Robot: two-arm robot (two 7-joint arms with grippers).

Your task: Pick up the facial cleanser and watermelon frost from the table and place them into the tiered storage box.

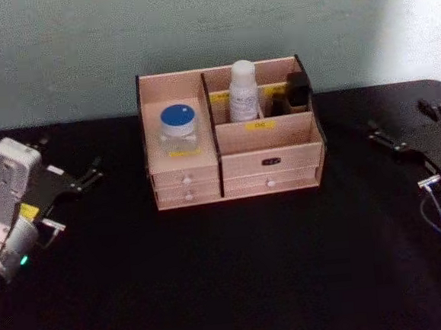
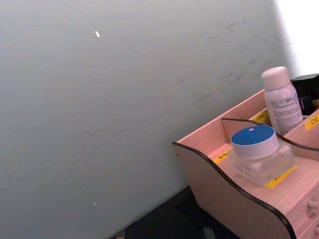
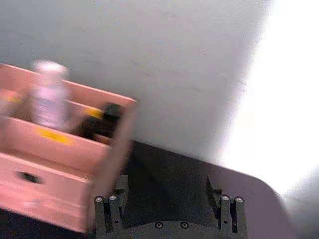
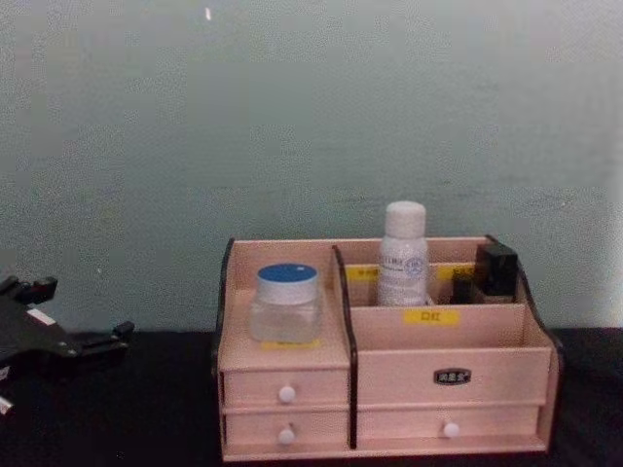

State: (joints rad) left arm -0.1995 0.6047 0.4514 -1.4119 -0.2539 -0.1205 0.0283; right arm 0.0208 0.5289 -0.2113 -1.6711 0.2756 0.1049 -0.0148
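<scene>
The tiered storage box (image 1: 268,134) stands at the middle back of the black table, against the wall. A clear jar with a blue lid (image 1: 178,126) sits on its left tier. A white bottle (image 1: 243,90) stands upright in the back compartment. I cannot read which of these two is the facial cleanser and which the watermelon frost. My left gripper (image 1: 71,156) hovers open and empty at the table's left side, well clear of the box. My right gripper (image 1: 400,120) is open and empty at the far right, its fingers (image 3: 105,209) spread wide.
A small black item (image 1: 298,88) stands in the back right compartment beside the white bottle. The box has small white-knobbed drawers (image 4: 286,393) along its front. A pale wall (image 4: 311,117) rises directly behind the box. Black table top (image 1: 229,271) stretches in front.
</scene>
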